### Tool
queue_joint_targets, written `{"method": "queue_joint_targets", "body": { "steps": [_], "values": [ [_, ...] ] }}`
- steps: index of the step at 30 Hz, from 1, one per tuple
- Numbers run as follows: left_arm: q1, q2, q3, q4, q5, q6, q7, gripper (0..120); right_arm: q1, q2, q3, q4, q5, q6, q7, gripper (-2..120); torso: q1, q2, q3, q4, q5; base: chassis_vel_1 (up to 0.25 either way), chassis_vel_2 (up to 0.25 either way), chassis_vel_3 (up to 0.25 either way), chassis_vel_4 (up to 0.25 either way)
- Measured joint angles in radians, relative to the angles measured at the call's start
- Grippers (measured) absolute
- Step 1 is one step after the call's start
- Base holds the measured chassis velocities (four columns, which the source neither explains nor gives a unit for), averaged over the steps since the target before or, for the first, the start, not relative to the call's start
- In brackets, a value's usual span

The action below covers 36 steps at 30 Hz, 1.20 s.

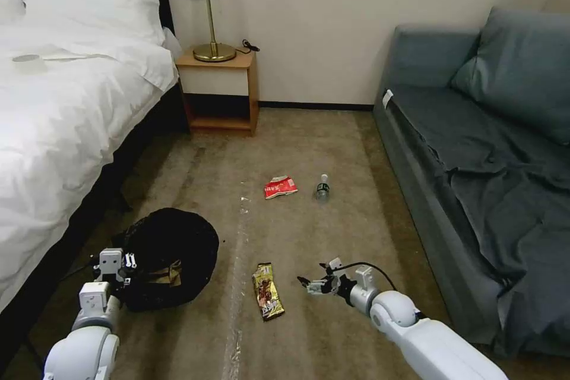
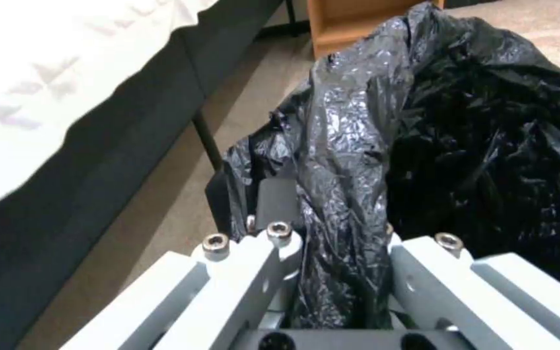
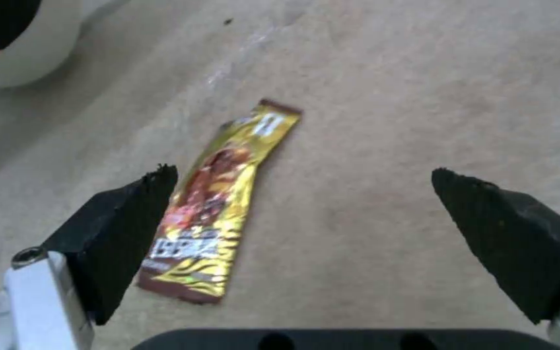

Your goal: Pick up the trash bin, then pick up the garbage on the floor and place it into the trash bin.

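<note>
The trash bin (image 1: 178,237), its black liner bag (image 2: 384,126) draped over the rim, is at the lower left beside the bed. My left gripper (image 1: 122,267) is shut on its left rim, with the liner pinched between the fingers (image 2: 273,204). A tan item (image 1: 169,276) lies inside the bin. The gold-brown snack wrapper (image 1: 268,291) lies flat on the carpet. My right gripper (image 1: 312,280) hovers just right of it, open, and the wrapper (image 3: 218,204) sits by one fingertip (image 3: 131,218). Farther off lie a red-and-white packet (image 1: 280,187) and a small clear bottle (image 1: 322,188).
A bed (image 1: 65,107) with white linen runs along the left, and its dark base (image 2: 98,160) is close to the bin. A wooden nightstand (image 1: 219,92) with a lamp stands at the back wall. A grey-blue sofa (image 1: 475,166) lines the right. Open carpet lies between them.
</note>
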Motion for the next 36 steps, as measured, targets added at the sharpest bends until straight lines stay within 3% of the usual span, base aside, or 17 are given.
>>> {"method": "queue_joint_targets", "body": {
  "steps": [6,12,36],
  "values": [
    [0.011,-0.019,-0.011,0.010,0.001,-0.013,0.010,4,0.007,0.088,-0.030,-0.068,-0.025,0.018,-0.009,100,0.000,0.000,0.000,0.0002,0.0002,0.000,0.000,0.000,0.000],
    [0.025,-0.003,-0.029,0.007,-0.009,-0.017,0.014,4,0.017,0.144,-0.048,-0.129,-0.049,0.041,0.001,100,0.000,0.000,0.000,0.0002,0.0002,0.000,0.000,0.000,0.000],
    [0.066,-0.005,-0.054,-0.023,-0.018,-0.035,0.027,4,0.032,0.245,-0.052,-0.297,-0.117,0.122,-0.044,100,0.000,0.000,0.000,0.0000,0.0002,0.000,0.000,0.000,0.000]
  ]
}}
